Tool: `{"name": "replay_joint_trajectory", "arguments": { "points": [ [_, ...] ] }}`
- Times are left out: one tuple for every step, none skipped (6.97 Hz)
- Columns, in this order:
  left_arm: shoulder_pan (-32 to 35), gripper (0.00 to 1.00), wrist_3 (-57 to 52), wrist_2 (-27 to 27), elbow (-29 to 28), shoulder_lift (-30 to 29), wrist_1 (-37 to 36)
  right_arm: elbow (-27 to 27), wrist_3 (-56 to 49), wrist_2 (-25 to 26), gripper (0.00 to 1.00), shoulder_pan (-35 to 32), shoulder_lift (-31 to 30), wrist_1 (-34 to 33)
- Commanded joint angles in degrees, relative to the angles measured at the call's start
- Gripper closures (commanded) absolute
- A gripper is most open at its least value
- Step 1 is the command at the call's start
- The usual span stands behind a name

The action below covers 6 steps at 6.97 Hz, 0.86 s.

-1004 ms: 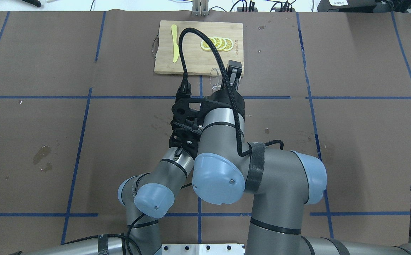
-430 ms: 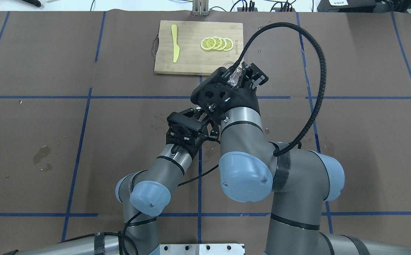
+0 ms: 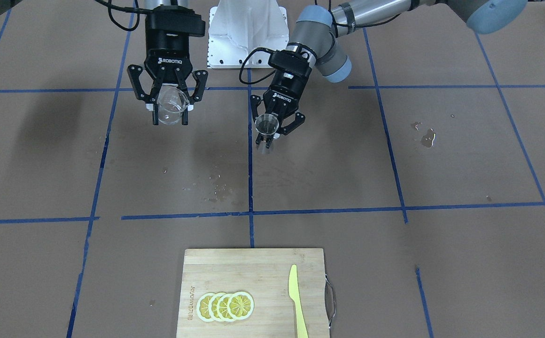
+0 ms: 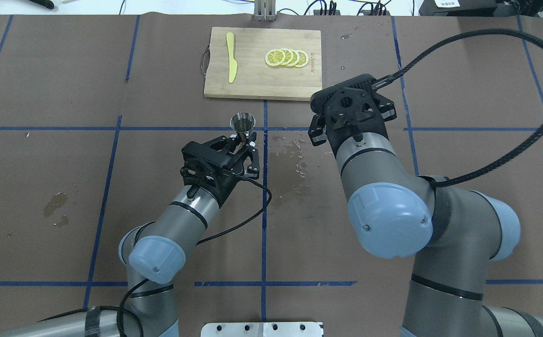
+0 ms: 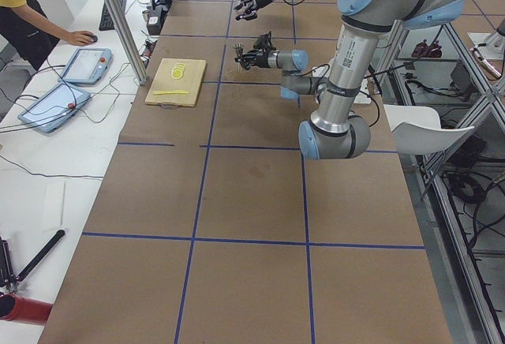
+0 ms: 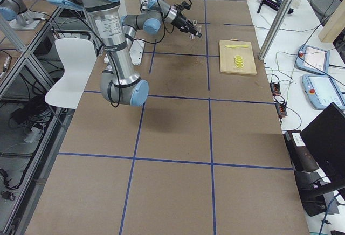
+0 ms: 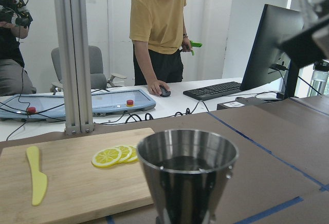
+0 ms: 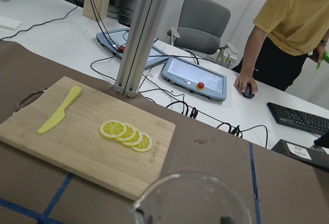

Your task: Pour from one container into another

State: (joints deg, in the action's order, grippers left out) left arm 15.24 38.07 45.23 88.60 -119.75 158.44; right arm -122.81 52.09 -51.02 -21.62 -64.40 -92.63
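My right gripper (image 3: 170,119) is shut on the clear glass cup (image 3: 171,105) and holds it above the table, mouth up. The cup's rim and pouring lip (image 8: 198,199) fill the bottom of the right wrist view. In the overhead view the cup is hidden under the right wrist. My left gripper (image 3: 268,136) is shut on the waist of the steel jigger (image 3: 267,126), which stands upright. The jigger (image 4: 242,122) also shows ahead of the left gripper (image 4: 243,137), and close up the jigger (image 7: 187,170) holds some dark liquid. The two grippers are well apart.
A bamboo cutting board (image 4: 253,79) lies at the far middle with lemon slices (image 4: 286,57) and a yellow knife (image 4: 231,57). Wet drops (image 4: 295,157) mark the paper between the arms, and a stain (image 4: 55,203) lies at the left. A person in yellow (image 7: 157,29) stands beyond the table.
The arms were crossed closely together; the right arm has swung out to the right with the cup and the left has drawn left, so the jigger now shows in the open.
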Motion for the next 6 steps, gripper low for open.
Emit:
{"name": "replay_joint_trajectory", "arguments": {
  "points": [
    [0.58, 1.00, 0.60, -0.84, 4.55, 10.28, 5.42, -2.00, 5.56, -1.71, 0.89, -1.23, -7.97, 5.56],
    [0.58, 1.00, 0.51, -1.98, 4.74, 16.07, 12.78, -1.74, 5.39, -1.97, 0.89, -2.19, -15.94, 17.02],
    [0.67, 1.00, 0.51, -2.08, 4.82, 21.96, 18.86, -1.04, 5.04, -5.37, 0.89, -4.20, -22.28, 25.31],
    [0.76, 1.00, 0.60, -2.95, 4.83, 28.02, 21.18, 1.66, 4.69, -7.75, 0.89, -6.31, -26.61, 32.70],
    [0.67, 1.00, 0.60, -7.04, 4.65, 32.09, 25.47, 6.56, 4.68, -7.86, 0.89, -6.76, -28.83, 41.48],
    [0.67, 1.00, 1.04, -10.74, 2.47, 34.39, 28.82, 11.14, 4.51, -7.87, 0.89, -6.94, -29.02, 47.83]
  ]
}}
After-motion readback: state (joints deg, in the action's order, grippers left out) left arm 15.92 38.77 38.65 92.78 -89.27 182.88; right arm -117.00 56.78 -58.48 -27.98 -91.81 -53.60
